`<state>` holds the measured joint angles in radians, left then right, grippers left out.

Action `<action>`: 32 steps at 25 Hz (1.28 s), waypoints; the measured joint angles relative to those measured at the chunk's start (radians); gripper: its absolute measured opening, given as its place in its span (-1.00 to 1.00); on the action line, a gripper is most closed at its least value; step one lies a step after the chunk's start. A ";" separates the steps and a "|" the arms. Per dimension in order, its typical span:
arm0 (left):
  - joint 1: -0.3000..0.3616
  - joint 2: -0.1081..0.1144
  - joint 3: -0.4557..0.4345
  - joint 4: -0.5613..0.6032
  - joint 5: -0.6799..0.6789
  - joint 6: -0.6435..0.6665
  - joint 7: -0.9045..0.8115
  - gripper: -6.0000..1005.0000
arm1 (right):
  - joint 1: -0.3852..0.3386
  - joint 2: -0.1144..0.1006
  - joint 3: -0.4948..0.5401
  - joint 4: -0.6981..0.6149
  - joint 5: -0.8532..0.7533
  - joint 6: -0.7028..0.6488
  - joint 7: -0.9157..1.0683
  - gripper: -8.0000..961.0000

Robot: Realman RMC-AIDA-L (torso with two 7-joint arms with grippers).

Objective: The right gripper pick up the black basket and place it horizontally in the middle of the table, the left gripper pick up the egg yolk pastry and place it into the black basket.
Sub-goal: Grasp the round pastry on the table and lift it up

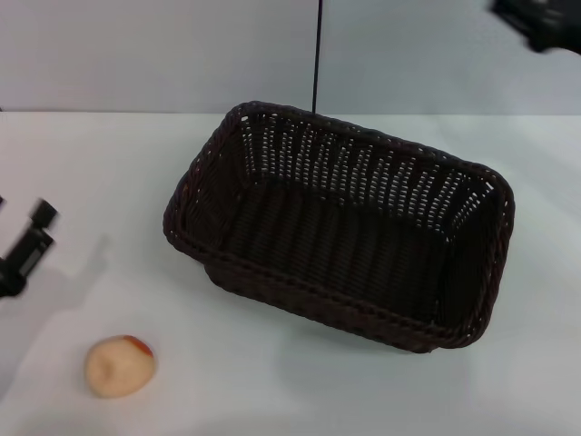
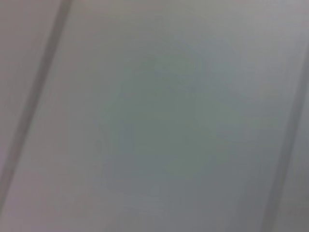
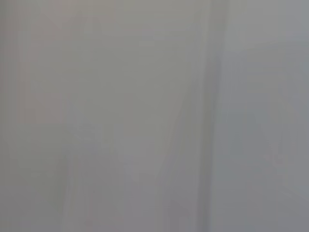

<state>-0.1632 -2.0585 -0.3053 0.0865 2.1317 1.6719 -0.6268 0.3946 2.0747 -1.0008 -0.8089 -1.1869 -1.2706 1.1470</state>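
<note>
Left gripper (image 1: 27, 247), part open, hangs just above-left of the egg yolk pastry (image 1: 119, 365), black basket (image 1: 340, 227) to its right: pastry pickup next, needing a descent

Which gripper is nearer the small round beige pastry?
Left. The left gripper is just up-left of the small round beige pastry; the right gripper sits at the far upper right.

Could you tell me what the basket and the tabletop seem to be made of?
The black basket looks like woven wicker or a plastic imitation: braided rim, open-weave sloping sides, dark brown-black with a slight sheen. Which of the two, the look leaves open. The table appears to be a smooth white laminate or painted board, matte, with soft shadows and no visible grain.
</note>
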 joint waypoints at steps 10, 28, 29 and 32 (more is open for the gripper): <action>0.043 0.001 0.293 0.165 0.000 0.096 -0.115 0.31 | -0.105 -0.007 0.201 0.332 0.195 -0.092 -0.156 -0.06; 0.080 0.000 0.511 0.176 0.001 0.014 -0.123 0.28 | -0.124 -0.001 0.470 0.499 0.208 -0.116 -0.263 -0.06; 0.080 0.000 0.511 0.176 0.001 0.014 -0.123 0.28 | -0.124 -0.001 0.470 0.499 0.208 -0.116 -0.263 -0.06; 0.078 0.000 0.527 0.178 0.001 -0.002 -0.123 0.28 | -0.126 -0.001 0.476 0.506 0.208 -0.116 -0.264 -0.06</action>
<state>-0.0848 -2.0586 0.2221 0.2647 2.1323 1.6701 -0.7500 0.2681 2.0740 -0.5250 -0.3028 -0.9791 -1.3869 0.8830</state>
